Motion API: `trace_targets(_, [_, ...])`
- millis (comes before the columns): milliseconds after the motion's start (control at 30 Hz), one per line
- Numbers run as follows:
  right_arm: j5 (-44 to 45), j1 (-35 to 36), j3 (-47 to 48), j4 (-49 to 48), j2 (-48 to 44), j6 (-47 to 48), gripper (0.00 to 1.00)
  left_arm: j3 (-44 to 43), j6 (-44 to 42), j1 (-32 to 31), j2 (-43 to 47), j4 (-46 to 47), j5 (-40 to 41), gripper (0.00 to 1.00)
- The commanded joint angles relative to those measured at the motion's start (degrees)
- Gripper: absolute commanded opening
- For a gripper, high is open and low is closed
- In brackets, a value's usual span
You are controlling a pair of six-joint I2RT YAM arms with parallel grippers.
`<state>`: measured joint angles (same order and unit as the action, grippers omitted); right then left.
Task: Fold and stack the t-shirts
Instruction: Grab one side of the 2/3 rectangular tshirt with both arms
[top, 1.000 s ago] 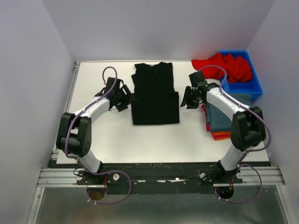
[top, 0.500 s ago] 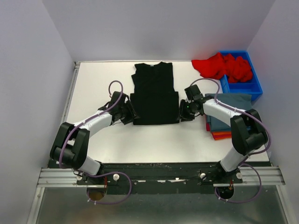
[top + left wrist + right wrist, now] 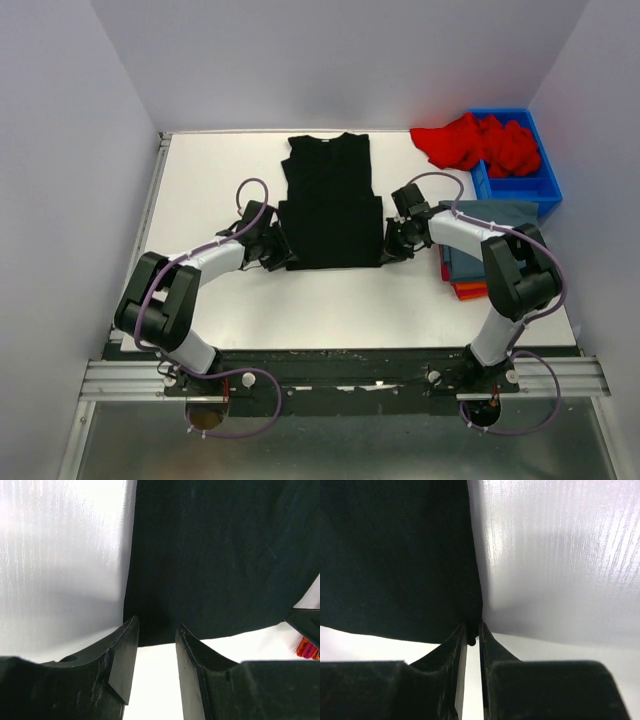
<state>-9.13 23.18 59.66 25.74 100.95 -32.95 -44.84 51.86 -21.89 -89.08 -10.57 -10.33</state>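
A black t-shirt [image 3: 330, 205] lies flat mid-table, partly folded, collar at the far side. My left gripper [image 3: 283, 252] sits at its near left corner. In the left wrist view the gripper [image 3: 156, 627] is open, and the shirt's hem [image 3: 210, 570] lies between its fingertips. My right gripper [image 3: 390, 243] is at the near right corner. Its jaws [image 3: 472, 626] are nearly together, pinching a small fold of the black t-shirt [image 3: 395, 555]. Red t-shirts [image 3: 478, 140] spill from the bin. A folded stack [image 3: 470, 268] with a slate-blue tee on top lies at the right.
A blue plastic bin [image 3: 545, 185] stands at the far right corner, behind the folded stack. The right arm's elbow [image 3: 520, 270] hangs over that stack. White tabletop [image 3: 200, 180] lies to the left of the black shirt and in front of it.
Both grippers have come down and inward from beside the shirt to its near corners. Both jaws have narrowed, and the right one now pinches the cloth.
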Motion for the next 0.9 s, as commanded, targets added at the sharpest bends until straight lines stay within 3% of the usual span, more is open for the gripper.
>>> trace_targets(0, [0.0, 0.0, 0.2, -0.2, 1.4, 0.2, 0.21, 1.2, -0.9, -0.4, -0.1, -1.0, 1.4, 0.48])
trace_targets(233, [0.7, 0.0, 0.3, 0.1, 0.7, 0.4, 0.06, -0.4, -3.2, -0.4, 4.3, -7.8, 7.3, 0.52])
trace_targets(400, [0.7, -0.1, 0.5, 0.2, 0.9, 0.6, 0.02, -2.4, -5.2, -0.3, 6.9, -11.8, 9.8, 0.53])
trace_targets(767, [0.4, 0.0, 1.0, 0.7, 0.5, 0.7, 0.01, -0.6, -3.0, -2.3, -1.9, -4.5, 3.2, 0.5])
trace_targets(867, [0.3, 0.0, 1.0, 0.9, 0.2, 0.6, 0.01, -0.2, -2.6, -2.4, -3.0, -2.7, 2.2, 0.42])
